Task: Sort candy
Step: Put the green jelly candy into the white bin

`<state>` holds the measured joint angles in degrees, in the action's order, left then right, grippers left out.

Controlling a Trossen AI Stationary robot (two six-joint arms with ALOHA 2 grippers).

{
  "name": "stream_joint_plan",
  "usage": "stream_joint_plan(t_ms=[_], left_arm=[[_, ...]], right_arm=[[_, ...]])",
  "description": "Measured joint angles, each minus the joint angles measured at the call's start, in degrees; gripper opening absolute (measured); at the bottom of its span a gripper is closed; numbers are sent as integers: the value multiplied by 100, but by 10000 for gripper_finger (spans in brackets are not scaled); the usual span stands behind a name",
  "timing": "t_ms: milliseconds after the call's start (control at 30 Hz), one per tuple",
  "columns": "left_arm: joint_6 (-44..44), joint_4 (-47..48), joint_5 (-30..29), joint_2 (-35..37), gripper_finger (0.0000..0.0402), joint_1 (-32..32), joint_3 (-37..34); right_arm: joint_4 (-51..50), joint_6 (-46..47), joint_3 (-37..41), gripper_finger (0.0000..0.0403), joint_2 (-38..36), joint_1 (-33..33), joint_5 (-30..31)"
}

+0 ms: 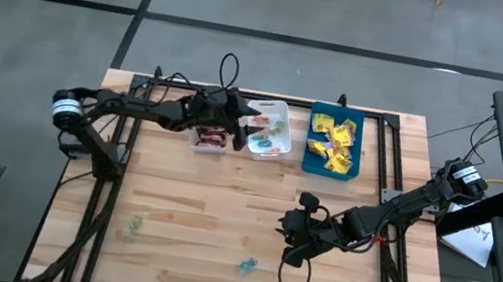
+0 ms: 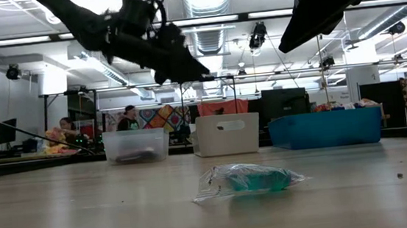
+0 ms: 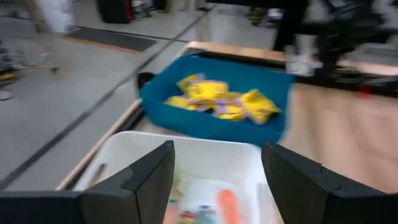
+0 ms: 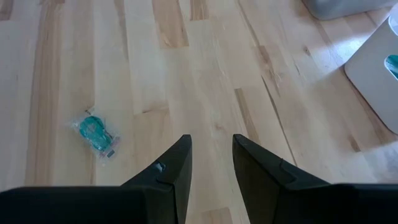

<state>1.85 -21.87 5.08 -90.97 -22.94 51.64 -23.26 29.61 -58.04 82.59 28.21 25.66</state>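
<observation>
Only three trays (image 1: 332, 166), two loose sweets (image 1: 246, 265)

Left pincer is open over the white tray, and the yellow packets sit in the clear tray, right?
Not quite. The left pincer is open over the white tray, but the yellow packets lie in the blue tray, as the high view shows.

— What's the table (image 1: 218, 227) made of?
— Pale wooden planks, smooth and matt. The blue tray (image 1: 331, 164), white tray (image 1: 270, 114) and clear tray (image 2: 136, 144) look plastic; the teal candy (image 2: 247, 179) has a glossy, crinkled see-through wrapper.
</observation>
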Motion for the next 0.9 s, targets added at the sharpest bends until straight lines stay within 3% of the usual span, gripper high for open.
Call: stream_joint_plan(t_ms=[167, 333, 700, 900], left_arm=[[-262, 902, 332, 680, 224, 290, 0], [-491, 1875, 315, 1236, 217, 1098, 2], [-2313, 4355, -1138, 1711, 214, 3504, 2], [-3945, 5348, -1197, 1551, 214, 4520, 0]], right_arm=[[-1, 0, 0, 109, 0, 0, -10], [10, 1, 0, 109, 0, 1, -10], [139, 35, 0, 109, 0, 2, -8], [152, 19, 0, 109, 0, 4, -8]])
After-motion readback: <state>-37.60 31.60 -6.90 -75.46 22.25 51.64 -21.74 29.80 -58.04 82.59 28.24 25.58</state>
